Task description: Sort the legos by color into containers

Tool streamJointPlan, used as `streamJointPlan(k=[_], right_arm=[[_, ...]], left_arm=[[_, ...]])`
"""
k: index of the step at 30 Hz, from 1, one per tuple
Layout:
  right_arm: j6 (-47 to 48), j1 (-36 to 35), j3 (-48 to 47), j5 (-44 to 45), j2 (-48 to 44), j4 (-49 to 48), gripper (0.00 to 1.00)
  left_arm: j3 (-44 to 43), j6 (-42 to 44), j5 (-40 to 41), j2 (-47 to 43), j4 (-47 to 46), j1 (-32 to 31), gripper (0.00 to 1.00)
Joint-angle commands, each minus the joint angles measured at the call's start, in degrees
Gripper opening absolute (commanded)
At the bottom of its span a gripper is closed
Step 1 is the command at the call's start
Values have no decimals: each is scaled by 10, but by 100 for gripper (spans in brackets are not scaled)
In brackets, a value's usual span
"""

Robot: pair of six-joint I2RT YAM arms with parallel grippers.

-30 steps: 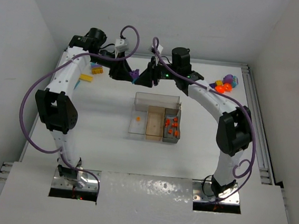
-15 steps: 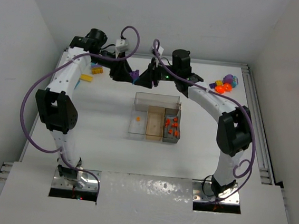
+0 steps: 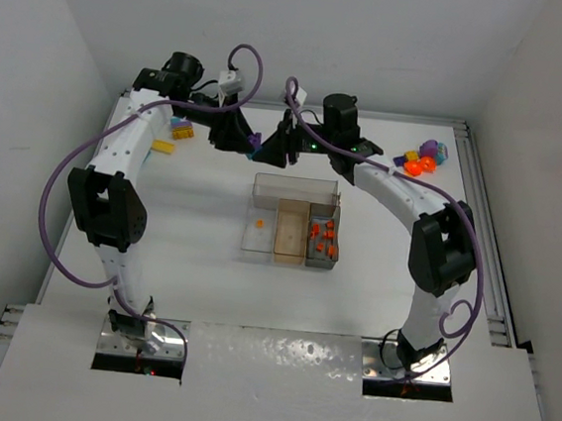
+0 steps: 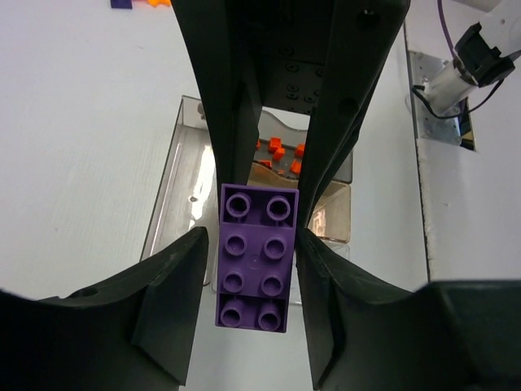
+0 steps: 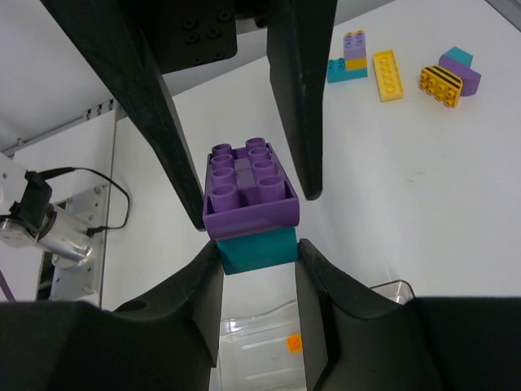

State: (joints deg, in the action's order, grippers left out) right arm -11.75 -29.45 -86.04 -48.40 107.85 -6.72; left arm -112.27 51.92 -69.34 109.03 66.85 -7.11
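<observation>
Item: purple brick [image 4: 256, 257] stacked on teal brick [image 5: 259, 248], aloft just behind the tray [image 3: 296, 181]. Left gripper [image 4: 251, 300] is closing on the purple's long sides; right gripper [image 5: 259, 283], opposite, clamps the teal. You likely separate along the stud axis, both arms equally near.

Left arm [image 3: 128, 146] and right arm [image 3: 393, 186]: white rounded links, bulky black joints | purple cable [image 3: 46, 203] looping beside each | bare metal base plates [image 3: 113, 354] | matte black gripper fingers [image 4: 171, 301]
</observation>
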Motion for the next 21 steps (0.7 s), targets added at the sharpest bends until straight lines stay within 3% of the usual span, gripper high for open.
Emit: streamJointPlan(k=[1, 4, 6, 10, 14, 16, 21], right_arm=[[27, -3, -2, -3, -28, 5, 0], [34, -4, 1, 2, -31, 8, 0], [31, -4, 3, 2, -33, 4, 0], [30, -3, 8, 8, -37, -2, 0], [24, -3, 12, 11, -38, -13, 0], [23, -4, 13, 13, -38, -16, 0], [43, -4, 17, 14, -39, 22, 0]], left_arm=[[-9, -27, -38, -12, -36, -4, 46], [-9, -33, -33, -11, -40, -4, 46], [-7, -34, -26, -10, -40, -4, 40], [-8, -52, -3, -10, -47, -11, 20], [-1, -51, -4, -12, -42, -12, 10], [3, -58, 1, -10, -42, -13, 0], [-8, -120, 20, 3, -71, -7, 0]])
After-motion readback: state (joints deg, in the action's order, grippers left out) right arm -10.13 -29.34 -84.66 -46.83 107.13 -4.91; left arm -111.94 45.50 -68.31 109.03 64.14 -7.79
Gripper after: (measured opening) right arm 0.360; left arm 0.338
